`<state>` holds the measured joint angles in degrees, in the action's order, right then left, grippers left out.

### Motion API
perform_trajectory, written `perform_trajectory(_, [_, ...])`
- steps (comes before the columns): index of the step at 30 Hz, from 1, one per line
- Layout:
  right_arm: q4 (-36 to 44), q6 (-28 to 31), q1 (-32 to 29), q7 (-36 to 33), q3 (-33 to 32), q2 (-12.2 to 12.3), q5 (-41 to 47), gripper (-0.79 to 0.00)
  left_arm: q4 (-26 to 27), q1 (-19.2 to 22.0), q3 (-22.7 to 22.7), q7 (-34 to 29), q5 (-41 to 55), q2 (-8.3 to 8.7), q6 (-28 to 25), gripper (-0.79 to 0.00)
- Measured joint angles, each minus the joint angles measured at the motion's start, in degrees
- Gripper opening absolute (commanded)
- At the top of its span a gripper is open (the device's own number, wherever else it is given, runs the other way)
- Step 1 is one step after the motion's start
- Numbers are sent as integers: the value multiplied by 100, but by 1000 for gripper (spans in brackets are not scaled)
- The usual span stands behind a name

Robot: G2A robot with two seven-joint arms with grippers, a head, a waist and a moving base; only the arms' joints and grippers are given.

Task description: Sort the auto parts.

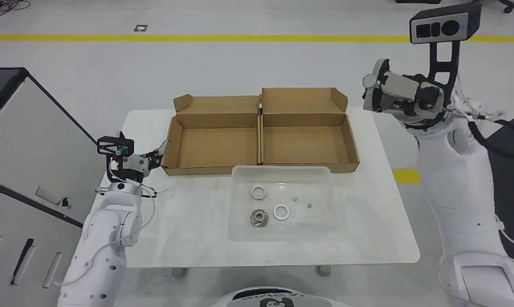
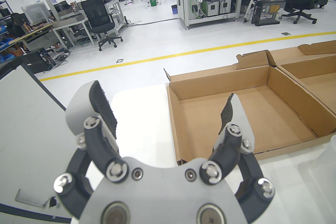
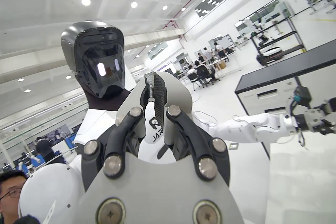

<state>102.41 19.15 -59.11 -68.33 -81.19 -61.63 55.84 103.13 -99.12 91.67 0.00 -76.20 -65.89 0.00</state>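
Right claw pinches a bolt high beside the right box; a slip could drop it off the desk. Left claw gapes.

Left gripper held low, jaws spread wide, right gripper raised high, pinching a threaded bolt.

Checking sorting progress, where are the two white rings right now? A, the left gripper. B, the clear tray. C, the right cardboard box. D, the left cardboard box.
B: both white rings lie inside the clear tray, in front of the cardboard boxes.
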Motion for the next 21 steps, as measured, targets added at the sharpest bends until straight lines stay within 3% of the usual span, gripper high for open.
perform_trajectory(8, [-41,-244,54,329,-680,148,-1784,-785,0,0,0,0,0,0,0,0])
perform_trajectory(15, [-109,-333,274,590,-830,237,-3382,-785,0,0,0,0,0,0,0,0])
perform_trajectory(21, [-75,-397,462,980,-689,316,-5566,-785,0,0,0,0,0,0,0,0])
